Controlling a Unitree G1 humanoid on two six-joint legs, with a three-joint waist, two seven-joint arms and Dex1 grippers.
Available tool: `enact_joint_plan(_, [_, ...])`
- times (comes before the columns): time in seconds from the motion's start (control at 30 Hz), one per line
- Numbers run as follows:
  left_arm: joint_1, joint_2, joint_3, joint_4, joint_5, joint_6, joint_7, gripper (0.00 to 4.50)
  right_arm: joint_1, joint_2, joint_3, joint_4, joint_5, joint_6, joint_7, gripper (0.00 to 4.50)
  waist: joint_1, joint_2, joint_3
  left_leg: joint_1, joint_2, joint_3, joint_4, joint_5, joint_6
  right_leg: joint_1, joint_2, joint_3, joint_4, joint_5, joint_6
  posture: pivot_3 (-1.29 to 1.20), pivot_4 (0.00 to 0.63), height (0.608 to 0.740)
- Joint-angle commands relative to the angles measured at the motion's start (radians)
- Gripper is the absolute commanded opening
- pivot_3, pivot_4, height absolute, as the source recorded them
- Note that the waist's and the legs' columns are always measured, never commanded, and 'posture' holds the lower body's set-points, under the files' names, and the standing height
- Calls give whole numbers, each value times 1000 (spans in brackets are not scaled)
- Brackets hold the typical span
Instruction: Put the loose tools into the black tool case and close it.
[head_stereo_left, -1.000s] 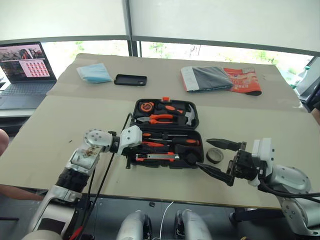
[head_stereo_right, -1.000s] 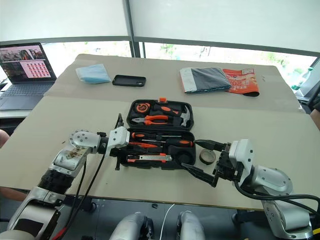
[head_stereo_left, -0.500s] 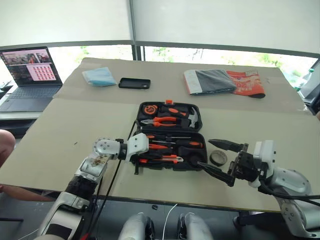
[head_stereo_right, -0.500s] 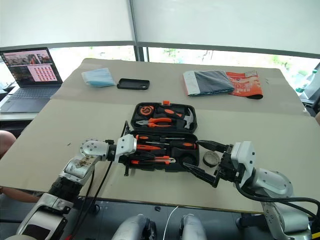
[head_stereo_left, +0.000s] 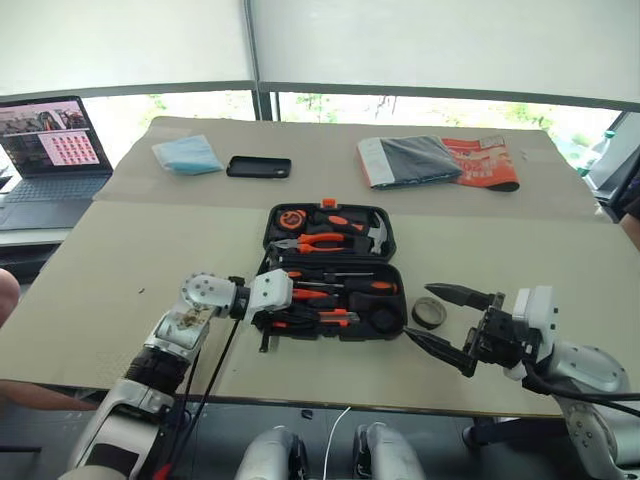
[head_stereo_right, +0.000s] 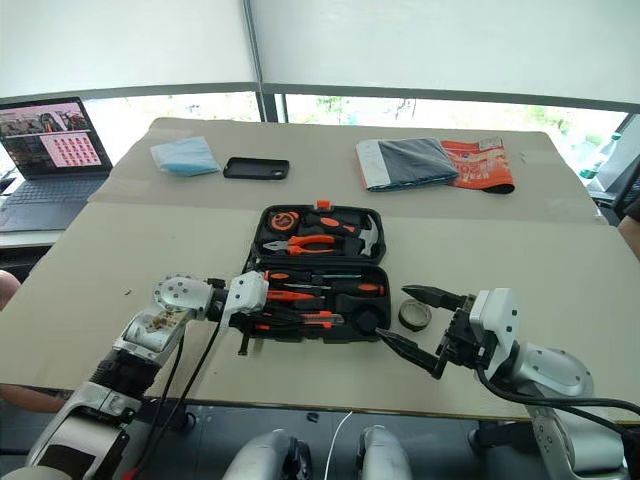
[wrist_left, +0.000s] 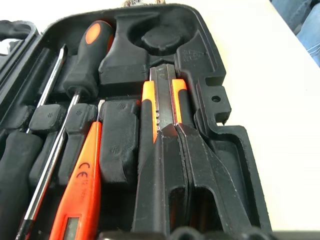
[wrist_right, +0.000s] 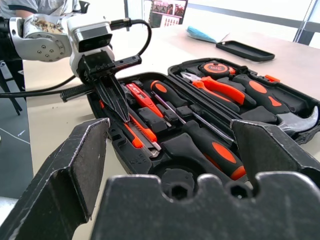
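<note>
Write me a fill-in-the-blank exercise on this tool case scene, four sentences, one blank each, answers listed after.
1. The black tool case lies with its lid ____.
2. The small dark tape roll sits on the table, ____ the case.
3. The left gripper, fingers shut, rests over the orange-and-black ____ in its slot.
4. The right gripper hangs with its fingers ____, beside the tape roll.

Missing words: open; outside; utility knife; open

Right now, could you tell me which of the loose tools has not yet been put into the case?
The small dark tape roll: it lies on the table just right of the black tool case, while the screwdrivers and utility knife already sit in their slots.
</note>
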Motion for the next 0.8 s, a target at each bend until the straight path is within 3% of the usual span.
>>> enact_joint_plan(0.03, [12,-14,-7,31,-3,45,7,39,-2,-16,-34,-15,10,-17,8,4500,1,0,0,0,0,0,0,0,0,0,0,0,0,0,0,0,150,740])
enact_joint_plan(0.07, [11,-32,38,12,-63,65,15,39,3,-19,-47,-16,15,-15,7,4500,0,0,0,0,0,0,0,0,0,0,0,0,0,-1,-1,0,150,740])
enact_joint_plan(0.17, [13,-41,154,-43,-203,106,4,799,36,-27,-92,-17,20,-25,13,4500,0,-1,1,-1,0,0,0,0,0,-1,-1,1,0,0,-1,0,150,740])
enact_joint_plan(0.3, [36,36,282,-73,-308,90,-60,2286,138,-32,-186,10,-8,-81,42,4500,-2,-5,4,-6,1,-1,0,5,-8,-5,0,0,0,0,0,0,150,740])
enact_joint_plan(0.5, [134,154,419,-90,-403,90,-152,4411,300,6,-281,119,-78,-228,81,4500,-5,-5,4,-5,0,0,-2,4,-7,-3,1,-1,-1,-2,1,0,150,740])
enact_joint_plan(0.67, [238,232,514,-8,-412,1,-226,4411,384,53,-313,223,-151,-371,78,4500,-4,-5,6,-4,1,0,-2,-2,-16,-4,0,0,-1,-4,-1,0,150,740])
enact_joint_plan(0.8, [288,234,544,-31,-435,-18,-251,4411,362,15,-278,184,-168,-353,73,4500,-4,-3,7,-3,1,0,-1,-4,-13,-4,-2,1,-1,-5,-4,0,150,740])
